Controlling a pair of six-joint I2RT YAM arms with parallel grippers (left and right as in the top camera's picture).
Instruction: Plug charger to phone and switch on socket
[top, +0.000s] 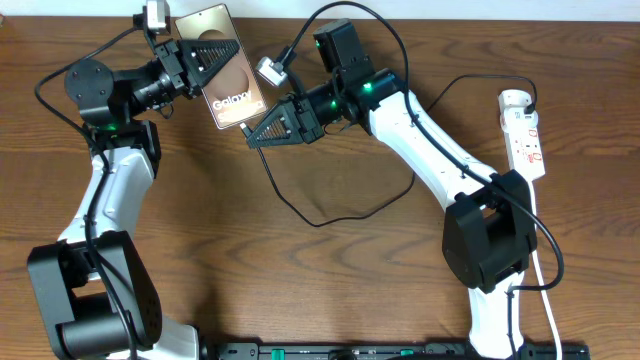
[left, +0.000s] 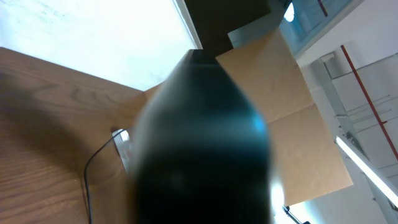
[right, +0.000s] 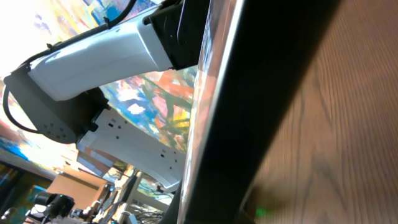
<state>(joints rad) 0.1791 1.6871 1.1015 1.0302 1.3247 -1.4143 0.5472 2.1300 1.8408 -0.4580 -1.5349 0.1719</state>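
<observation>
While its long axis runs near-to-far with a slight tilt, the phone (top: 236, 92) sits at the far left-centre with its glossy face up and its "Galaxy" end pointing to the near right. It is held off the tabletop

Left fingers (top: 207, 52): closed on the phone, with one black triangular finger lying across the far half of its face. The left wrist view gives only a blurred dark mass

Right fingers (top: 272, 130): pointing left, tips just beside the phone's near end. They are shut, but whether they hold anything thin cannot be told; a dark slanting edge fills the right wrist view

Charger (top: 320, 224): thin black cable starting beside the right fingers, looping across the middle of the tabletop, then rising to the far right. Its black plug (top: 524, 97) sits at the rounded far end of the socket (top: 527, 140). The connector tip shows just beside the right fingers

Socket: white strip at the right edge, long axis near-to-far, red marks on its face, white cord (top: 552, 300) trailing toward the near side
</observation>
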